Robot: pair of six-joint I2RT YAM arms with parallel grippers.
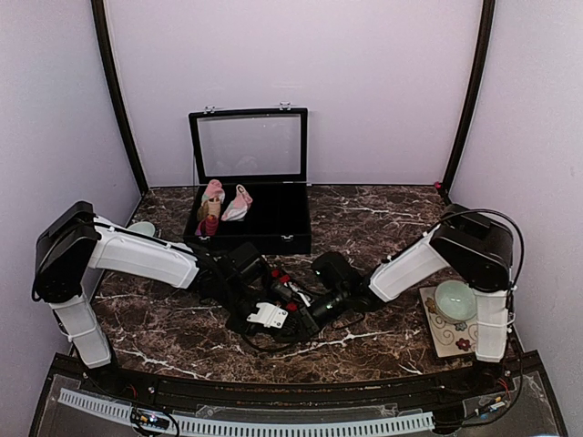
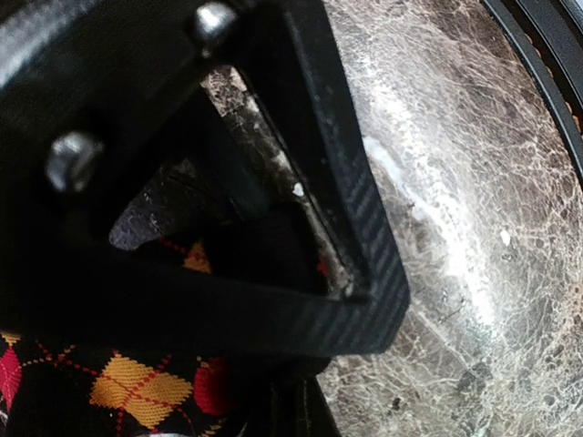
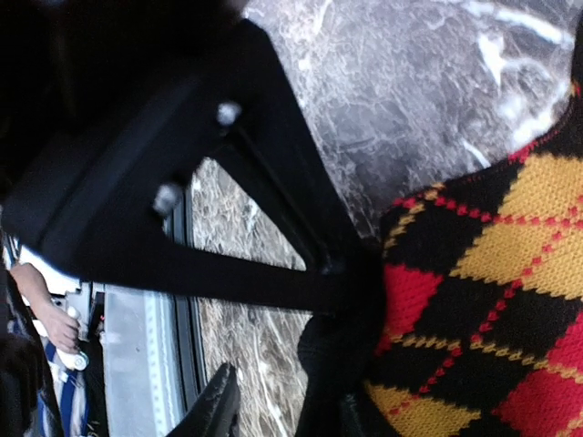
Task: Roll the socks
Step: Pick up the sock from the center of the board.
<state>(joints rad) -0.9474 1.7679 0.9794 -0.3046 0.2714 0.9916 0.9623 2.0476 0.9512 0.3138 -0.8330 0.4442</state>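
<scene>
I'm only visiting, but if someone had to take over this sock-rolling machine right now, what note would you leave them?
The left gripper is on the black argyle sock at mid-table; jaws unreadable.
The right gripper is at that sock's edge; jaws unreadable too.
The pink sock lies in the open black case at the back.
Done: neither sock looks rolled. Left: roll both.

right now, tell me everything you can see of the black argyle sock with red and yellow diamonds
The black knit sock has red, orange and yellow argyle diamonds crossed by dotted lines. It lies bunched on the dark marbled table, mid-front, its full shape hidden. The left gripper and right gripper crowd it from either side; a right finger meets its edge.
</scene>
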